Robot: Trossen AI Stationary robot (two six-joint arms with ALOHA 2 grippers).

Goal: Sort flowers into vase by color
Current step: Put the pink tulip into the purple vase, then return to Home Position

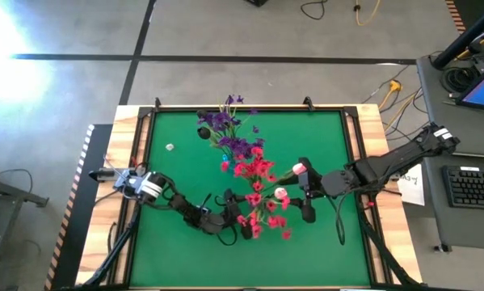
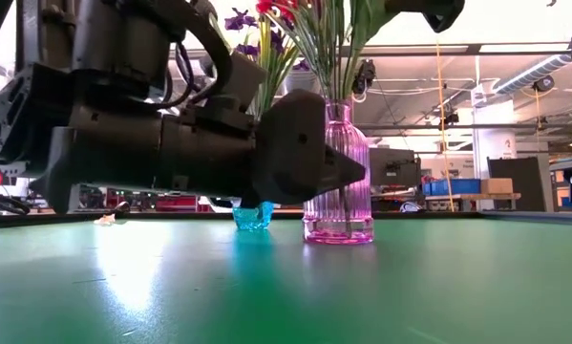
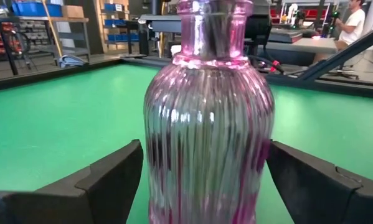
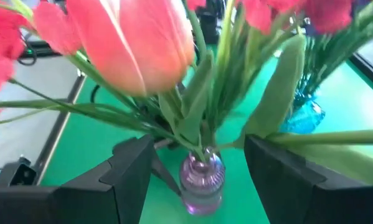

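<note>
Currently the left gripper (image 3: 205, 180) is held low above the green surface (image 1: 177, 174) with its fingers (image 3: 111, 177) spread wide on either side of the pink ribbed vase (image 3: 208, 124), so it is not clamping the glass. That pink vase (image 2: 337, 177) is standing upright near the middle of the surface, holding green stems with red flowers (image 1: 258, 174) and white-pink tulip buds (image 1: 298, 169) fanning out above it. The right gripper (image 4: 198, 168) is hovering above the same vase, looking down into the bouquet (a large tulip bud (image 4: 133, 43) fills much of its view); its fingers are parted, with stems running between them, and I cannot tell if any stem is being pinched. Behind the pink vase, a small blue vase (image 2: 254, 216) is carrying the purple flowers (image 1: 225, 121), toward the far edge of the surface.
</note>
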